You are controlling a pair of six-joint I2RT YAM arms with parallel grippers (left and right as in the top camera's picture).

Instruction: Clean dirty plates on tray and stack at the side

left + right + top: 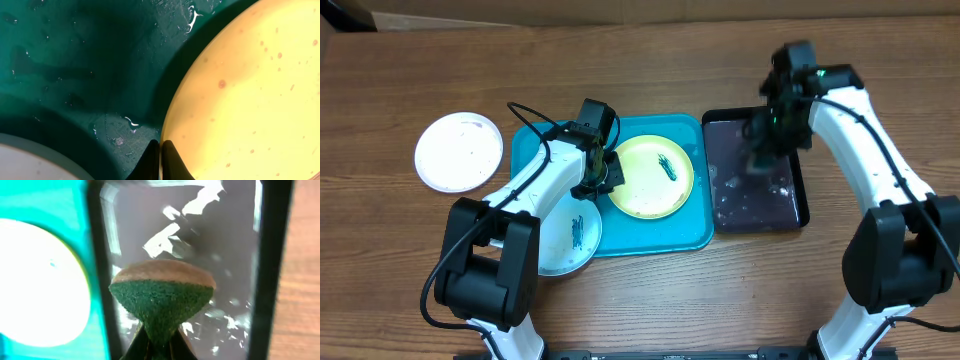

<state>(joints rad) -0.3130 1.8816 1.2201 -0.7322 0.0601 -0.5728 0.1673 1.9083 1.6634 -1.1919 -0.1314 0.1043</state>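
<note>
The yellow-green plate (652,176) with a teal smear lies on the turquoise tray (620,243). My left gripper (603,172) is shut on its left rim; the left wrist view shows the fingers (160,152) pinching the plate's edge (240,100) over the wet tray floor (75,60). The pale blue plate (570,232), scribbled with teal, sits at the tray's lower-left corner, overhanging its rim. The white plate (458,152) lies on the bare table at the left. My right gripper (760,150) is shut on a green sponge (162,300) above the black tray (200,230).
The black tray (790,205) stands right of the turquoise tray and holds water or suds. The pale blue plate's edge (20,160) lies close to my left fingers. Bare wood table (410,260) surrounds both trays.
</note>
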